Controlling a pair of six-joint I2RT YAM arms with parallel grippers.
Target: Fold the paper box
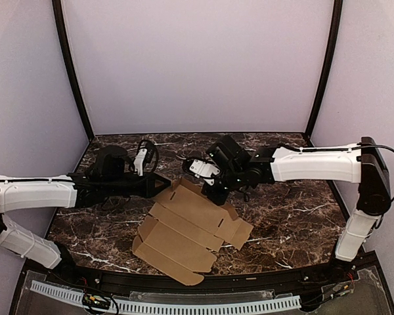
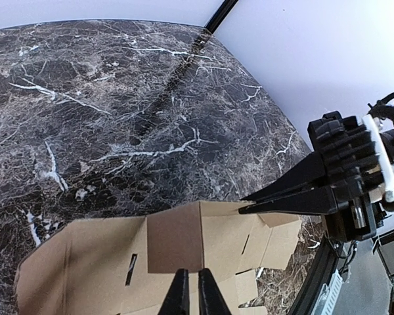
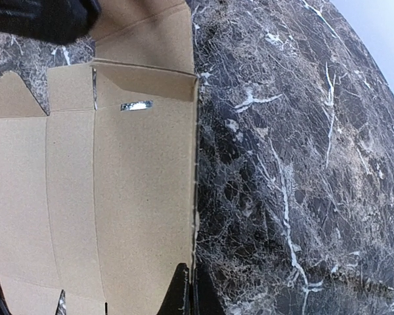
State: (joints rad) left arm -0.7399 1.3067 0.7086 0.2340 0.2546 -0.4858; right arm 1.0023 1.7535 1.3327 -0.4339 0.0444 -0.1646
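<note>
The paper box [image 1: 187, 230] is a flat brown die-cut sheet with flaps and slots, lying mid-table. My left gripper [image 1: 163, 186] is at its far left corner. In the left wrist view the gripper [image 2: 190, 296] is pinched, almost closed, on the edge of a small flap [image 2: 174, 244] that stands up from the sheet. My right gripper [image 1: 213, 194] is at the sheet's far edge. In the right wrist view it [image 3: 192, 298] is shut on the cardboard's edge [image 3: 195, 197], which is lifted well off the table. The right gripper also shows in the left wrist view [image 2: 276, 200].
The table is dark marble [image 1: 289, 216] with pale purple walls on three sides. A black frame post [image 1: 72, 72] stands at the back left and another [image 1: 325, 65] at the back right. A black rail [image 1: 249, 279] runs along the near edge.
</note>
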